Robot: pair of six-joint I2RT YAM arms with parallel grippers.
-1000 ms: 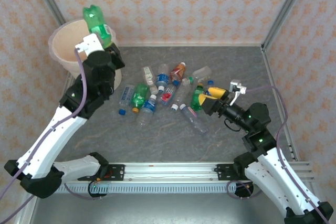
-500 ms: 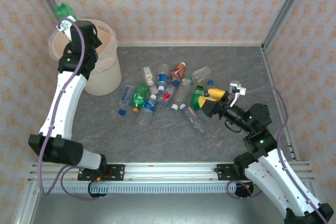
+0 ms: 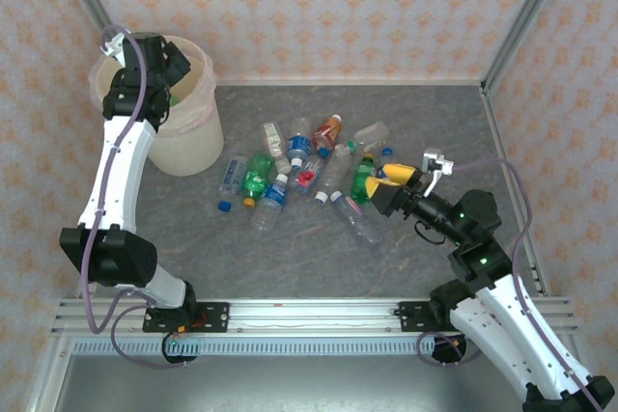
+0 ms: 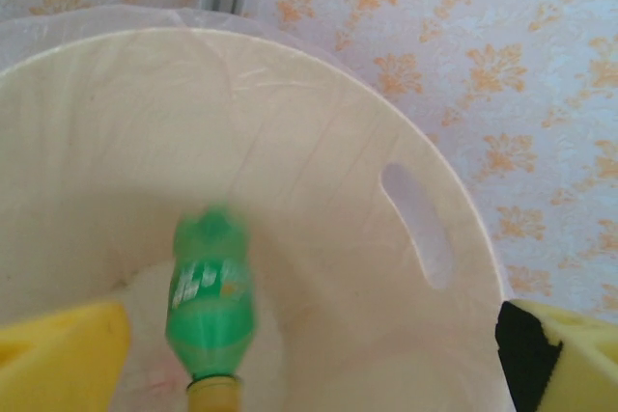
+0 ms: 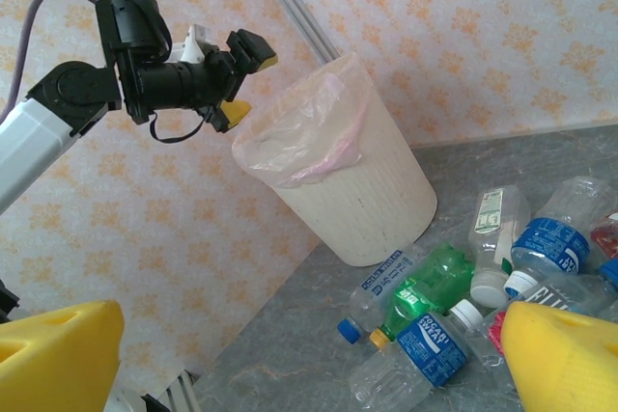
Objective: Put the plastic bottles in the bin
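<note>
Bin (image 5: pixel 372 209): cream-beige. Liner (image 5: pixel 299 147): translucent pink. Bottle (image 4: pixel 210 301): green, yellow cap. Wallpaper (image 3: pixel 338 7): pale, repeating orange floral motifs. Tabletop (image 3: pixel 309 248): grey, marbled.

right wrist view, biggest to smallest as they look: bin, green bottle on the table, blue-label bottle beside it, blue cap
1. bin
2-3. green bottle and blue-label bottle: about alike, the blue-label one nearer the camera, so no ranking
4. blue cap
</note>
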